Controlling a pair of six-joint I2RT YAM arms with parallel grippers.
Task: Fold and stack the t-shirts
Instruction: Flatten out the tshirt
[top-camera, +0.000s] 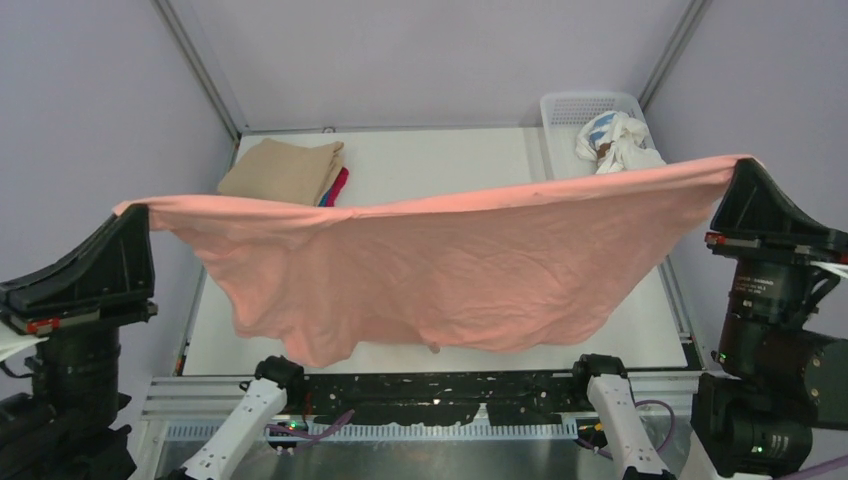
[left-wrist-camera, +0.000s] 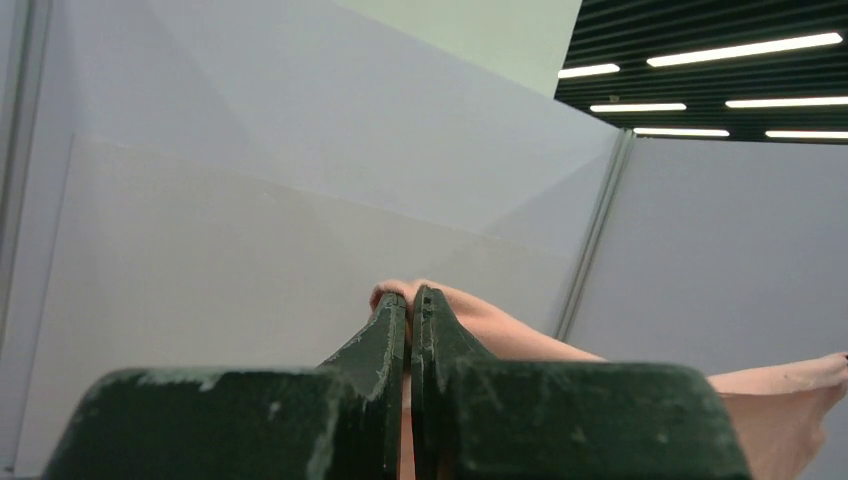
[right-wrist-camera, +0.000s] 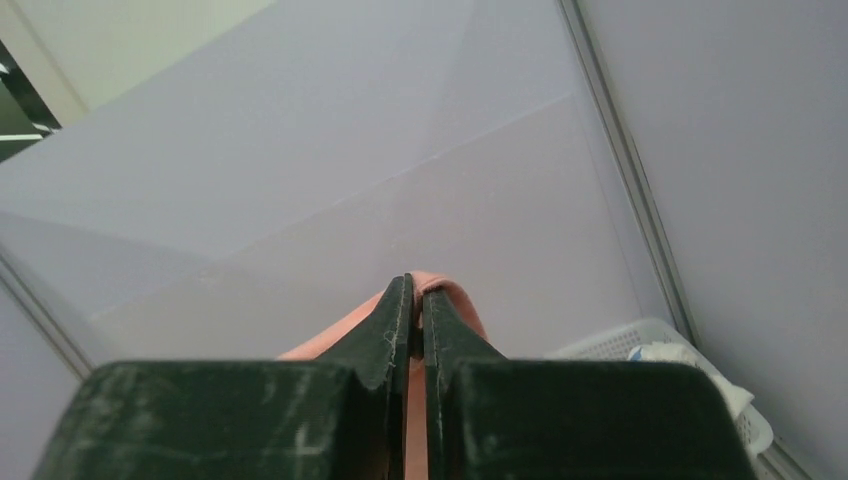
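The salmon-pink t-shirt (top-camera: 440, 270) hangs in the air above the worktop (top-camera: 440, 160), spread wide and held by its two upper corners. Its long axis runs left to right, roughly parallel to the near edge. The top hem sags a little in the middle, and the cloth drapes downward from both grips. In the top view its wrinkled lower edge falls over the near edge, lower on the left side than on the right.

The left fingers (left-wrist-camera: 408, 300) are clenched on the shirt's left corner, out past the left edge of the worktop. A fold of pink cloth shows at their tips in the wrist view. The right fingers (right-wrist-camera: 410, 285) are clenched in the same way on the right corner, past the right edge. Each arm has one end, so neither is nearer. As I judge it, laying the shirt flat depends on the cloth hanging below and between the two grips.

Near the far left corner lies a folded tan shirt (top-camera: 280, 170), with a strip of magenta (top-camera: 341, 184) and a sliver of blue (top-camera: 322, 198) showing beside it on its right. A white basket (top-camera: 560, 105) at the far right corner holds bunched white and blue cloth (top-camera: 615, 140).

No brand, label or writing can be read anywhere.
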